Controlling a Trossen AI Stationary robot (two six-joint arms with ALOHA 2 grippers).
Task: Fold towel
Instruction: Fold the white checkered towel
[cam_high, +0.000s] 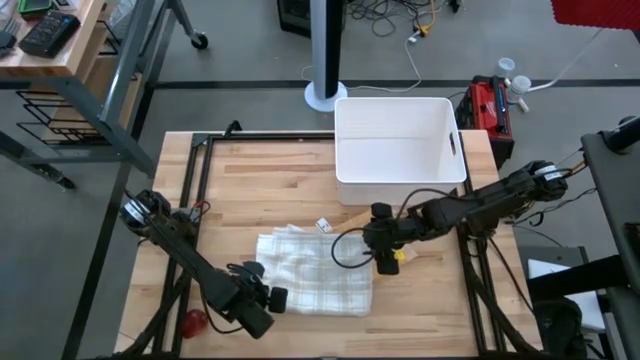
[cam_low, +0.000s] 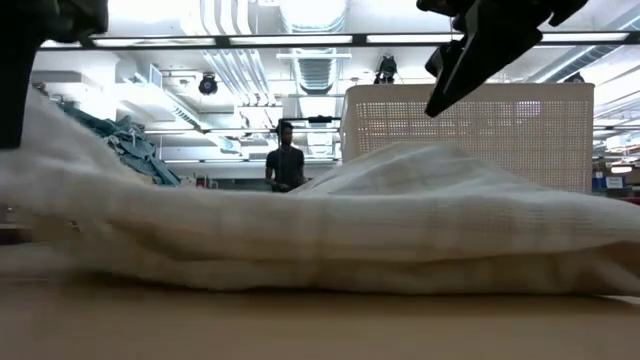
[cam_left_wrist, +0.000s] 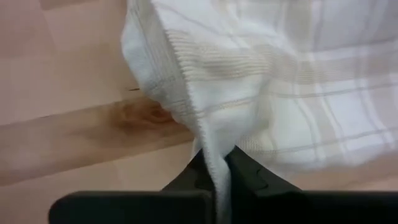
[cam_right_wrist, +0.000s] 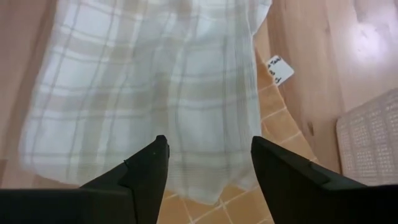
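Note:
A white towel (cam_high: 315, 272) with a faint beige check lies rumpled on the wooden table (cam_high: 260, 180), near the front middle. My left gripper (cam_left_wrist: 216, 163) is shut on it at its near left part (cam_high: 270, 296), where the cloth rises in a peak (cam_low: 50, 130). The rest of the towel (cam_low: 340, 235) rests on the table. My right gripper (cam_right_wrist: 210, 149) hangs open above the towel's right edge (cam_high: 382, 262), touching nothing. It shows dark at the low view's top right (cam_low: 480, 45). My left gripper pinches a narrow ridge of the towel (cam_left_wrist: 214, 152) between its two fingers, coming steeply from above. Edge or fold, I cannot tell. The cloth is drawn up into a taut peak toward the fingers, while the rest stays on the table.
A white bin (cam_high: 400, 140) stands at the far right of the table. A small white tag (cam_high: 323, 226) lies just beyond the towel. Bare wood spreads left of and beyond the towel. A person (cam_low: 286, 160) stands far off in the room.

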